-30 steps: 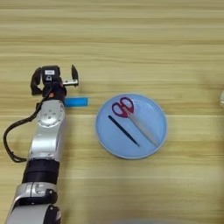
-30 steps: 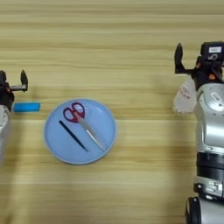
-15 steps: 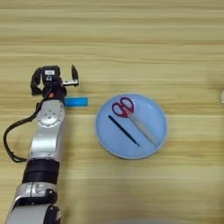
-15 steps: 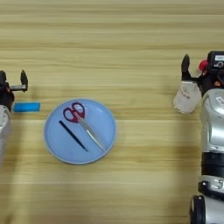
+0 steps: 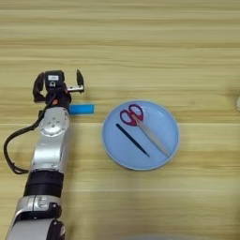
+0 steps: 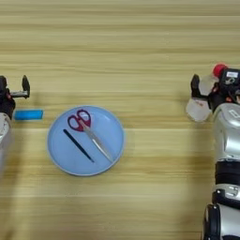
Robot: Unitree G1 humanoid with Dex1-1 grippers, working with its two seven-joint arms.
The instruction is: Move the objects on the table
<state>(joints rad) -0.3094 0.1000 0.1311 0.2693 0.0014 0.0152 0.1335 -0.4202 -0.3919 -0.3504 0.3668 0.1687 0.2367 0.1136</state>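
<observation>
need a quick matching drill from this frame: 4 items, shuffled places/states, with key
Items:
1. scissors
2. blue strip
3. bottle
4. left claw

Places/states:
A. bare table, beside the left arm
B. at the right claw, far right
C. on the blue plate, next to a black stick
D. open, holding nothing, just above the strip in the picture

Pairs: 1-C, 2-A, 3-B, 4-D

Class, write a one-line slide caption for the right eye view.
Scissors lie on a blue plate while the right gripper meets a red-capped bottle.
</observation>
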